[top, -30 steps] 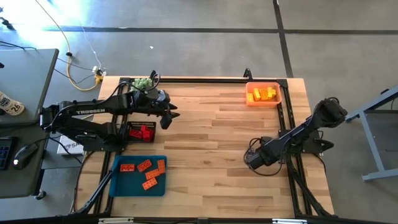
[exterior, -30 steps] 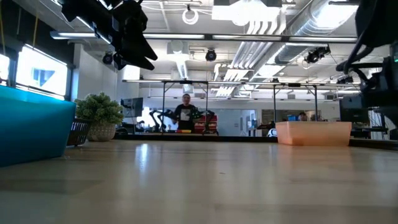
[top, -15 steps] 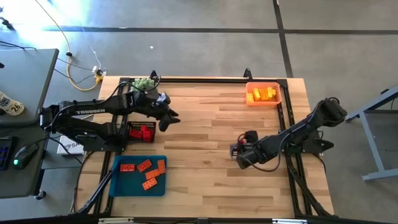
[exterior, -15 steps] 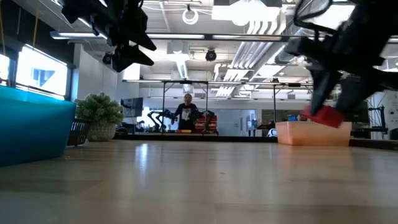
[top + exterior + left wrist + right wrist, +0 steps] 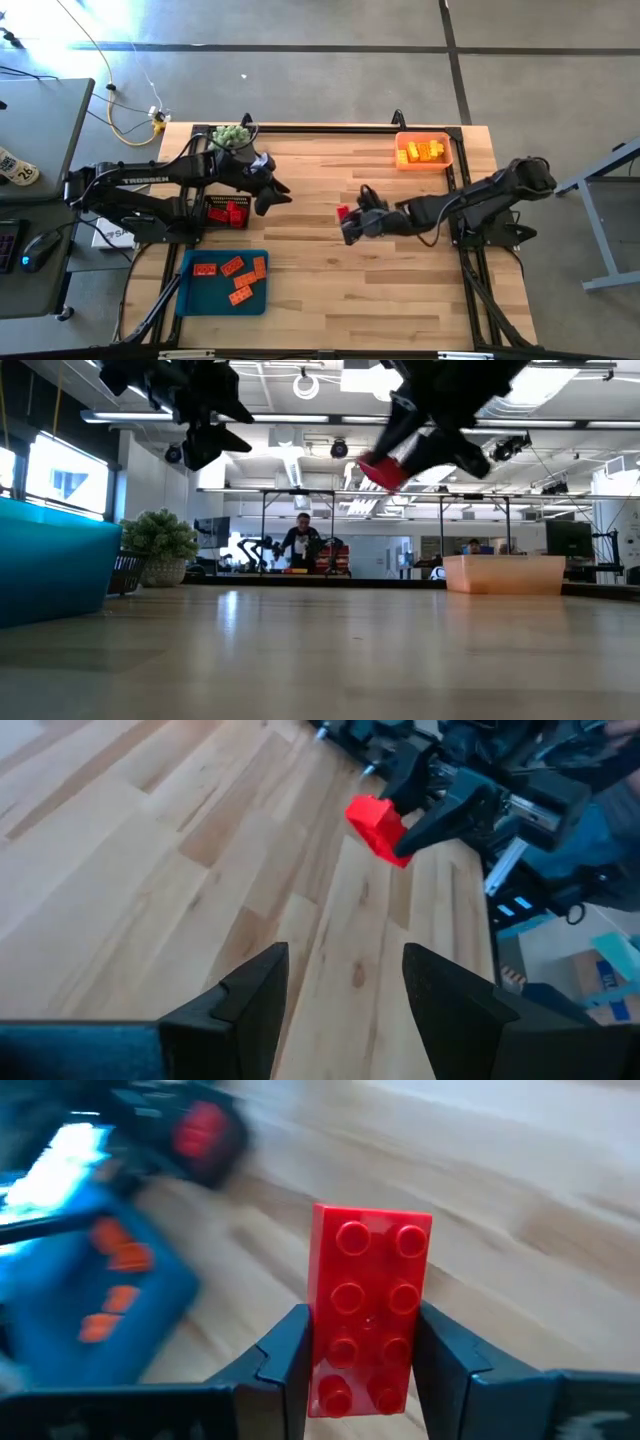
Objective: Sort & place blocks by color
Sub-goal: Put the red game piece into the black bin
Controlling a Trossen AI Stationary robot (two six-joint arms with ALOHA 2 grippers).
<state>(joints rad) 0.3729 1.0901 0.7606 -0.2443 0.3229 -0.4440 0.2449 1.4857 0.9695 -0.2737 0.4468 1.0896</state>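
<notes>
My right gripper (image 5: 347, 222) hangs over the middle of the table, shut on a red studded block (image 5: 367, 1305), also seen as the red block (image 5: 383, 472) high above the wood. My left gripper (image 5: 345, 982) is open with nothing between its fingers, held above the table's left part near a black basket of red blocks (image 5: 228, 212). Several orange-red blocks (image 5: 232, 280) lie in a blue tray (image 5: 190, 295) at the near left. Yellow blocks (image 5: 424, 151) lie in an orange tray (image 5: 403, 162) at the far right. My right gripper pinches the red block between its two fingers by its two long sides (image 5: 318, 1348), near one end. The rest of the block sticks out past the fingertips. The fingers slant downward from the table's right. The block is lifted clear of the table.
A green plant ball (image 5: 230, 134) sits at the far left corner, next to the left arm. Black frame rails run along the table's edges (image 5: 330, 126). Bare wood (image 5: 330, 290) lies between the two arms and toward the near edge.
My right gripper has swung from the near right of the table toward the middle and far side, risen well above the wood and rolled its wrist, carrying the red block with it. The left gripper has shifted slightly toward the near side and turned a little.
</notes>
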